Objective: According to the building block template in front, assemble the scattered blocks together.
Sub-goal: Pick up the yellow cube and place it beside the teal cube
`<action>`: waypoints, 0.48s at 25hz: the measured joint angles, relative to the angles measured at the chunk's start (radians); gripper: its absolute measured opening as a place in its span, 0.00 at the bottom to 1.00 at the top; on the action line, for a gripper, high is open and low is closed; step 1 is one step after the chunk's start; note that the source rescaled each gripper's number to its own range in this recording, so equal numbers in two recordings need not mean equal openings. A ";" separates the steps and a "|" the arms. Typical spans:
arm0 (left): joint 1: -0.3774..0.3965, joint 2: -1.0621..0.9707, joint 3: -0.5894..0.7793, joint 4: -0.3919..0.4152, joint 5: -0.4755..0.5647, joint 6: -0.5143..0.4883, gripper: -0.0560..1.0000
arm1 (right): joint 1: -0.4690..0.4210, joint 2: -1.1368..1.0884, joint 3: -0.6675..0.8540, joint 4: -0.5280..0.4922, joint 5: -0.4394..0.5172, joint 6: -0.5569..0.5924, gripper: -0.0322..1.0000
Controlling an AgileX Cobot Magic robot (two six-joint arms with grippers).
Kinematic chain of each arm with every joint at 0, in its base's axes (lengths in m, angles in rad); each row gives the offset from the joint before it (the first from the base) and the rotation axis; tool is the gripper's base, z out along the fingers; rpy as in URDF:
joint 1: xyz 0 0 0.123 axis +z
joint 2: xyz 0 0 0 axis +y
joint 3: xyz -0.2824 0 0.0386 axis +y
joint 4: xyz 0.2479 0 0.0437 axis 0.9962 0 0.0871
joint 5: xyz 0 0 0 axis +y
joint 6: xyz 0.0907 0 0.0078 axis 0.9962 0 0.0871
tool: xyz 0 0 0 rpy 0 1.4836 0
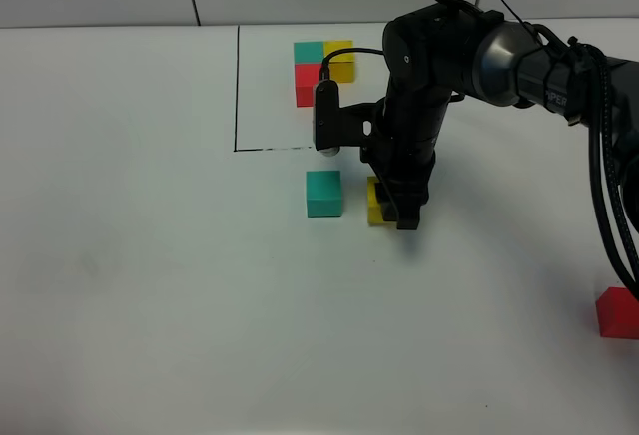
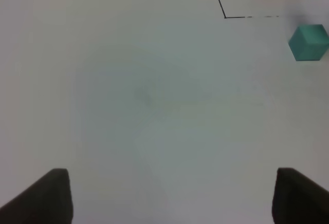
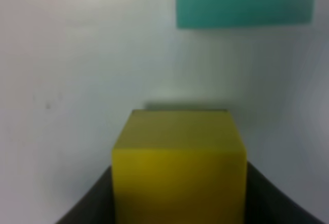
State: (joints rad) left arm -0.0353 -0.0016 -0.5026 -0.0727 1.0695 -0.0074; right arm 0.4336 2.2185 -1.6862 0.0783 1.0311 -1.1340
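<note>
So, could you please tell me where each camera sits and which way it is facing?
Exterior high: mounted above, looking down on the table; shows the right arm, right gripper shut on the yellow block.
Left wrist: behind its gripper, facing across the table; fingertips of the open left gripper show.
Right wrist: behind its gripper, close on the gripped yellow block; jaws show.
Shared: all three see the teal block.
</note>
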 joint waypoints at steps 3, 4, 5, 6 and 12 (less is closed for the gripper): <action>0.000 0.000 0.000 0.000 0.000 0.000 0.77 | 0.001 0.011 -0.027 0.009 -0.001 0.000 0.04; 0.000 0.000 0.000 0.000 0.000 0.000 0.77 | 0.002 0.015 -0.033 0.011 -0.001 0.000 0.04; 0.000 0.000 0.000 0.000 0.000 0.000 0.77 | 0.004 0.021 -0.043 0.014 0.000 0.000 0.04; 0.000 0.000 0.000 0.000 0.000 0.000 0.77 | 0.004 0.028 -0.052 0.014 0.000 -0.001 0.04; 0.000 0.000 0.000 0.000 0.000 0.000 0.77 | 0.005 0.080 -0.096 0.021 0.001 -0.003 0.04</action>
State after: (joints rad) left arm -0.0353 -0.0016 -0.5026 -0.0727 1.0695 -0.0074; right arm 0.4385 2.2980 -1.7817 0.0991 1.0320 -1.1366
